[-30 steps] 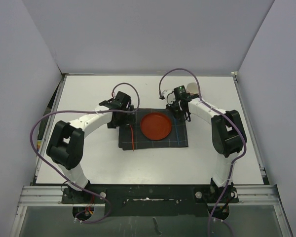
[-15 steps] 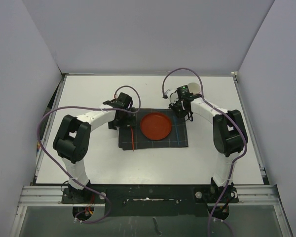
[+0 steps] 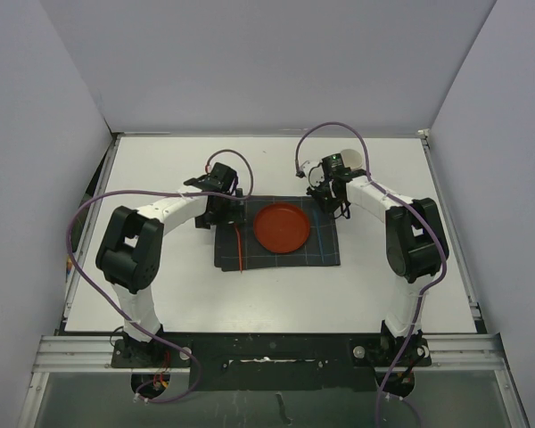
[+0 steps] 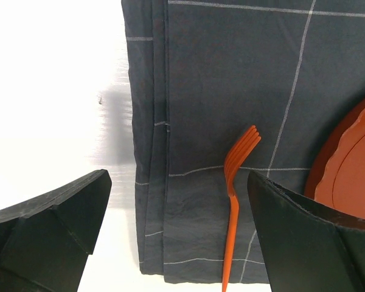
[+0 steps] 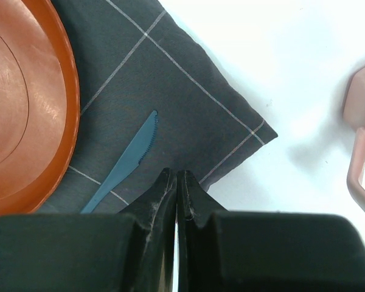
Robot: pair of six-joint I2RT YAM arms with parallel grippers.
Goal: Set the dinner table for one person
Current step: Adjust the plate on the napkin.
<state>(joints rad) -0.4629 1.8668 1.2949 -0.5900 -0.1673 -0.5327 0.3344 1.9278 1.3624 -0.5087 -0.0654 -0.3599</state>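
Two arms were seen from above bent inward over the white desk. The left elbow had been drawn nearer the dark mat than a second before, and the right tool had been shifted slightly farther away. The left tool was poised at the mat's left edge, beside the red plate and orange fork.

From the left wrist, the left tool was shown wide open and empty above the fork.

From the right wrist, the right tool was shown fully closed on nothing, over the mat's corner beside a blue knife. A pale cup was glimpsed on the desk beyond.
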